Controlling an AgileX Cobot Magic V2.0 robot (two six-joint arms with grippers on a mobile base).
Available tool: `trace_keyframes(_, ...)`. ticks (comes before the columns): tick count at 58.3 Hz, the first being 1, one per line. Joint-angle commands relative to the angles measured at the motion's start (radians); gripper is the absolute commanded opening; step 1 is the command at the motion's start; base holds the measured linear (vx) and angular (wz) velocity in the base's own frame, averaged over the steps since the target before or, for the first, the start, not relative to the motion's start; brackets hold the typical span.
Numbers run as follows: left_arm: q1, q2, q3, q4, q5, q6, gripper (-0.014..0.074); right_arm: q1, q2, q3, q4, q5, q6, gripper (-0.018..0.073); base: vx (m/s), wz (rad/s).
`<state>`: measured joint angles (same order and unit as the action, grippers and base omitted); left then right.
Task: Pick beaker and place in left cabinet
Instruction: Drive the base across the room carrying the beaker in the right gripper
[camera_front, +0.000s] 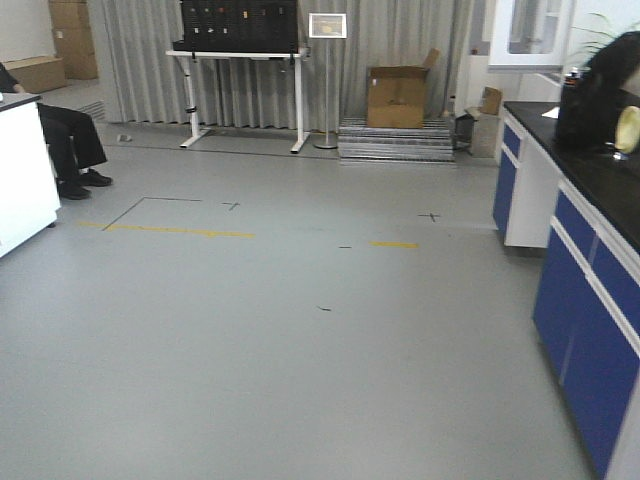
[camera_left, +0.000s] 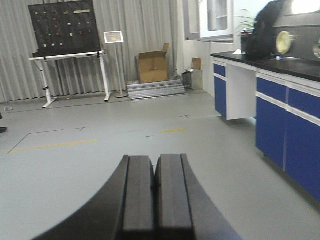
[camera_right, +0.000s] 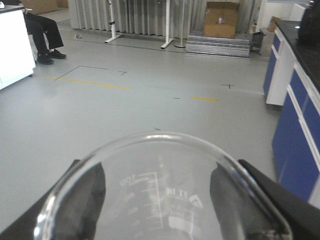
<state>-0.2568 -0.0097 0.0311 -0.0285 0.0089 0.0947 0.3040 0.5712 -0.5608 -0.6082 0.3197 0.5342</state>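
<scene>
The clear glass beaker (camera_right: 160, 200), printed marks showing, sits clamped between the right arm's dark fingers (camera_right: 82, 197) above the grey floor (camera_right: 100, 115); the left arm's fingers (camera_left: 140, 195) are pressed together, a blue-fronted bench (camera_left: 285, 125) nearby

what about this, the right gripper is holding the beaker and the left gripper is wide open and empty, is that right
One thing is off: the left gripper is shut, not wide open; the left wrist view shows its fingers pressed together with nothing between. The right gripper is holding the beaker, as you say.
</scene>
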Motion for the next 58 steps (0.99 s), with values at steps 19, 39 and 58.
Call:
trace_keyframes(19,-0.004,-0.019,0.016,-0.008,-0.084,-0.003,0.0001,0.0,0.001,-0.03,-0.025,-0.072,-0.009,-0.0006,0.59,0.12)
trace_keyframes(39,-0.004,-0.019,0.016,-0.008,-0.084,-0.003,0.0001,0.0,0.001,-0.03,-0.025,-0.073,-0.009,-0.0006,0.65,-0.1)
trace_keyframes(58,-0.004,-0.019,0.016,-0.008,-0.084,-0.003,0.0001,0.0,0.002,-0.03,-0.025,-0.073,-0.009,-0.0006,0.68,-0.14)
